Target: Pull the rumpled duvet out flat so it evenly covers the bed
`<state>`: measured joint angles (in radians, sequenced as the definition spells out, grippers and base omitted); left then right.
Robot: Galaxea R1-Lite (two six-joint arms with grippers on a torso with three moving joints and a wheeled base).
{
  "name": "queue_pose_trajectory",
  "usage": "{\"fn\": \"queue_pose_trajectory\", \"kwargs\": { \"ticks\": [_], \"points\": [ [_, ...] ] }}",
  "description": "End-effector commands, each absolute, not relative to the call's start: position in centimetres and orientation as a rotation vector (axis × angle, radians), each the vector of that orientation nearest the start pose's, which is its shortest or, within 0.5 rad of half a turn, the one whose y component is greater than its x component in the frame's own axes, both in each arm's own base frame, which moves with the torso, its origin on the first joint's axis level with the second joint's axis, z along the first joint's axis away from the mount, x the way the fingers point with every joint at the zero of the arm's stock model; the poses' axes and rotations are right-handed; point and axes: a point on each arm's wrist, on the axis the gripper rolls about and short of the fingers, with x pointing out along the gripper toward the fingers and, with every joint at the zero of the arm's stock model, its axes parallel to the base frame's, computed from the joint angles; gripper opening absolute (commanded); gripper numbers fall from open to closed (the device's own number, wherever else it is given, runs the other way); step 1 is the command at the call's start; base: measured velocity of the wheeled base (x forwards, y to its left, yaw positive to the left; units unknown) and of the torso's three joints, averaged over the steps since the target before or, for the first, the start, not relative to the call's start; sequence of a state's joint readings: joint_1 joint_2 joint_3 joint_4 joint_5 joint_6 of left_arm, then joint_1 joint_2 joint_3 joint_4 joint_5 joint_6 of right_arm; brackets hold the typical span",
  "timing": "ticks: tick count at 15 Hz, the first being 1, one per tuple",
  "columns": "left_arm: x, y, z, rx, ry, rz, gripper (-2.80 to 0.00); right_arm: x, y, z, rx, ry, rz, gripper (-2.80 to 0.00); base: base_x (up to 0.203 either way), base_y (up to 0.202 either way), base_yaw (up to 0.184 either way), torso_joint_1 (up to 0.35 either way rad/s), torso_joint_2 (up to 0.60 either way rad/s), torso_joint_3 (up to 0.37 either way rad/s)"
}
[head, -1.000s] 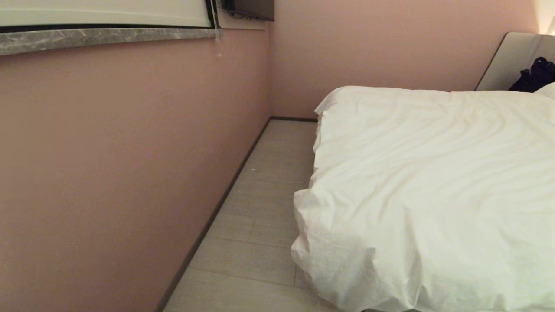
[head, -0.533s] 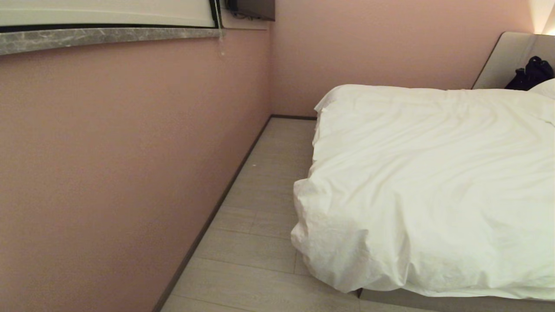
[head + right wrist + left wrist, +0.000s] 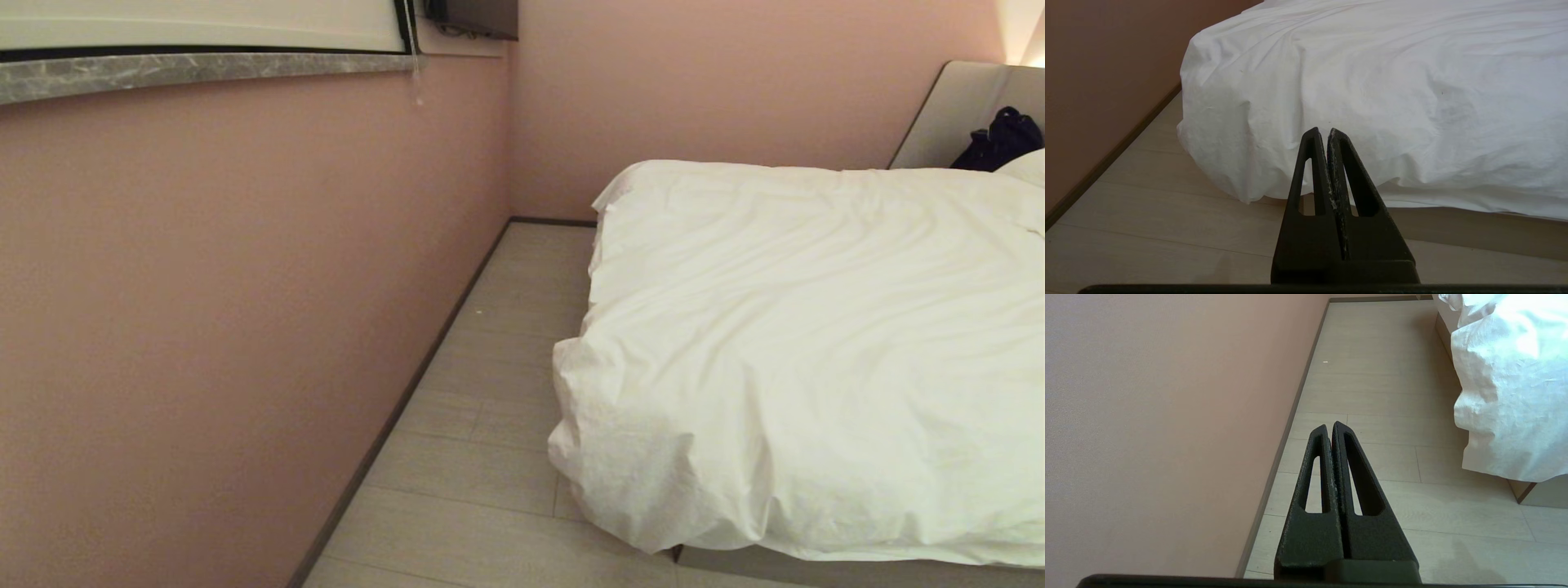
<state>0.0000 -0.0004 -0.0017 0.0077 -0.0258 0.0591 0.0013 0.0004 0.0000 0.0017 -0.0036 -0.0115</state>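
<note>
Looks nrly done: duvet (image 3: 816, 343) spread over bed (image 3: 816, 567) w/ only soft wrinkles, near corner draped past foot edge, base peeking below; left claw (image 3: 1329, 426) & right claw (image 3: 1323, 132) both pinched closed, empty, well above floor (image 3: 490, 425), off the fabric.

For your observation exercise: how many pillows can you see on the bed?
1: only a white pillow edge shows at the head view's far right, by the headboard, past the duvet on the bed. More may lie out of frame.
</note>
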Motion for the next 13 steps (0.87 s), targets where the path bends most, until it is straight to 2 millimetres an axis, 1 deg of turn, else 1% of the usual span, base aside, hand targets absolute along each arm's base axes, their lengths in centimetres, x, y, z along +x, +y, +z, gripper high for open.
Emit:
{"fn": "queue_pose_trajectory", "kwargs": {
  "ticks": [1,13],
  "points": [
    [-2.29,-0.06,7.51,0.06,0.005,-0.026,-2.8,-2.27,-0.01,7.54,-0.002,0.003,-0.003,-2.8,0.0,0.0,0.0,0.0,0.0,0.0],
    [-2.29,-0.06,7.51,0.06,0.005,-0.026,-2.8,-2.28,-0.01,7.55,-0.002,0.0,-0.002,-2.8,0.0,0.0,0.0,0.0,0.0,0.0]
  ]
}}
